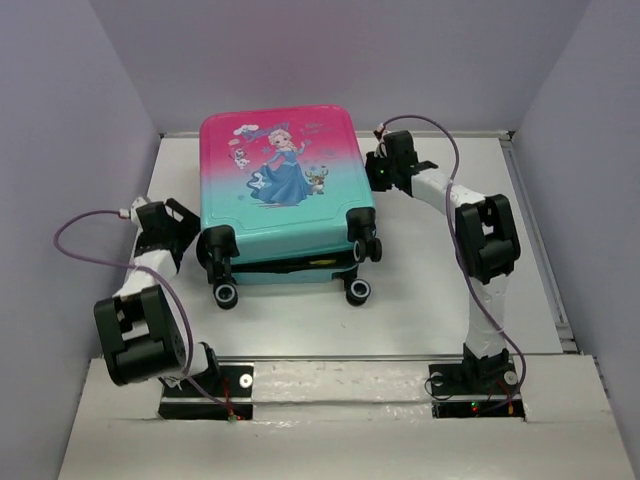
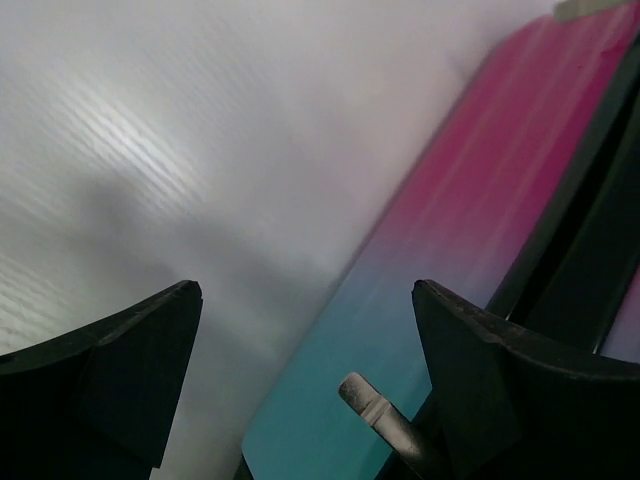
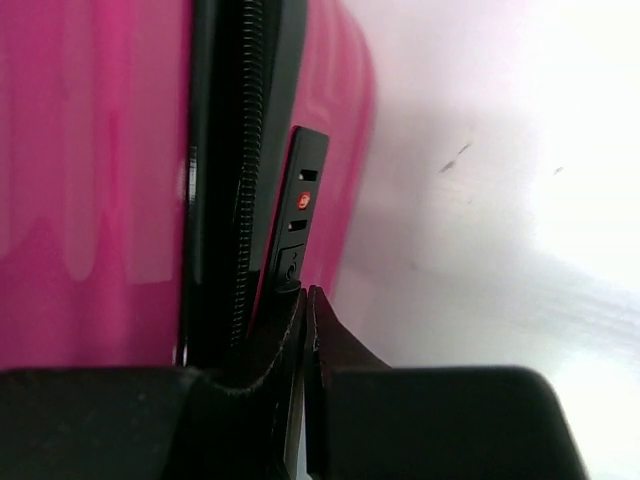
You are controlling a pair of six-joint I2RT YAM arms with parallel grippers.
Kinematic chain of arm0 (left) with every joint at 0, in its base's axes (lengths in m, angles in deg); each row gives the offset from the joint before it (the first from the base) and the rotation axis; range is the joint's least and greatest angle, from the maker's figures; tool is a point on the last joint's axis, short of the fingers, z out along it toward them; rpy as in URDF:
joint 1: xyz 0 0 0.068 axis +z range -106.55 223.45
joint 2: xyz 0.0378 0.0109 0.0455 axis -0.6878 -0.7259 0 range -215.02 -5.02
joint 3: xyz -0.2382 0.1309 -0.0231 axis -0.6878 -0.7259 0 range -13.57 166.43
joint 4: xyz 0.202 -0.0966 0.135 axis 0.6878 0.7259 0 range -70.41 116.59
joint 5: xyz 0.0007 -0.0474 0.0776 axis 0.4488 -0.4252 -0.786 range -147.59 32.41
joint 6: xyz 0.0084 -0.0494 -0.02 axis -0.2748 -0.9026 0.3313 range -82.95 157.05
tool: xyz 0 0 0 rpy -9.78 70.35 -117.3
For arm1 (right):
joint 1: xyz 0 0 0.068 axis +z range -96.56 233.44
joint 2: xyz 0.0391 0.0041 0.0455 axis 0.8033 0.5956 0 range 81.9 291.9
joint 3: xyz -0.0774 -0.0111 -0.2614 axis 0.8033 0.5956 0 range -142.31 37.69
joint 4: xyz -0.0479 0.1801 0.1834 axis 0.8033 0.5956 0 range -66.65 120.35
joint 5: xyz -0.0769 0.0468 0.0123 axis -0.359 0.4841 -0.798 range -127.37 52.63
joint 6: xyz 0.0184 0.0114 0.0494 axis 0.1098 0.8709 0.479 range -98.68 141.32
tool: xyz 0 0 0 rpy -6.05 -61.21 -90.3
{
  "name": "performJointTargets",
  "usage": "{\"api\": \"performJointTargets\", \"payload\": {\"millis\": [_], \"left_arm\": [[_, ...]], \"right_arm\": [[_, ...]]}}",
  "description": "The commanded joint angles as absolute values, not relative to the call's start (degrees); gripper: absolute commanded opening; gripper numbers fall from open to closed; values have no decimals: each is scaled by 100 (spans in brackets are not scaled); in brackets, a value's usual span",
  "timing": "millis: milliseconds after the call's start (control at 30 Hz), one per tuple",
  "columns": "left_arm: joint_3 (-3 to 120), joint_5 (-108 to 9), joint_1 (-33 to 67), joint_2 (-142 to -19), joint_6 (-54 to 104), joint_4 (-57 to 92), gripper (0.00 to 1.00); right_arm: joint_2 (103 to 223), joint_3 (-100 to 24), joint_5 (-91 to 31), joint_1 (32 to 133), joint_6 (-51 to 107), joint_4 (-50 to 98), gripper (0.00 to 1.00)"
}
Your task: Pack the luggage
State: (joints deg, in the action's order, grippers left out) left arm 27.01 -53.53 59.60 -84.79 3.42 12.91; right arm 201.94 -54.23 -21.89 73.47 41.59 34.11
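One suitcase (image 1: 278,190) lies flat in the middle of the table (image 1: 420,300), print up, its four black wheels (image 1: 227,296) toward the arms. The left gripper (image 2: 305,290), fingers spread wide, is just beside its left side. The right gripper (image 3: 308,305), fingers pressed together, is at the lock (image 3: 298,215) on its right side.
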Motion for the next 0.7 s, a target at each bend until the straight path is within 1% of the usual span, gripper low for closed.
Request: {"api": "performJointTargets", "payload": {"millis": [0,33,100,133,167,200,233,267,333,367,400,500,633,667], "left_arm": [[1669,-3843,4971,-7544,226,1634,99],[1553,-3878,4665,-7377,164,1651,99],[1368,-3966,4373,-6753,49,1800,99],[1324,-4009,3998,-6264,-116,1923,99],[1332,-4088,3933,-6015,-162,2046,99],[1550,-4454,3906,-5734,-145,2291,99],[1743,-4745,3906,-5253,12,2702,99],[1954,-5061,3906,-5057,109,2898,99],[2762,-6019,3915,-4801,451,3258,99],[3296,-6205,3915,-4739,549,3321,99],[3510,-6512,3915,-4738,637,3374,99],[4125,-6917,3915,-4782,866,3313,99],[4539,-6762,3915,-5054,893,2980,99],[4627,-6700,3915,-5281,884,2935,99]], "right_arm": [[20528,-6890,-1724,7498,3811,3643,10],[20590,-7066,-1646,7411,3784,3714,11],[20696,-7391,-1567,7287,3828,3925,16],[20757,-7680,-1540,7147,3880,4065,21],[20775,-7796,-1583,7068,3907,4162,29],[20784,-8032,-1688,6989,3977,4267,49],[20767,-8130,-1898,6805,3995,4486,60],[20723,-8192,-1944,6716,4004,4575,74],[20592,-8245,-2145,6540,4056,4733,80],[20347,-8176,-2207,6426,4039,4777,86],[20206,-8105,-2330,6425,4004,4778,88],[19626,-7798,-2532,6276,3846,4813,92],[19001,-7508,-2910,6276,3627,4927,92],[18878,-7385,-2963,6276,3591,4962,89]]}}
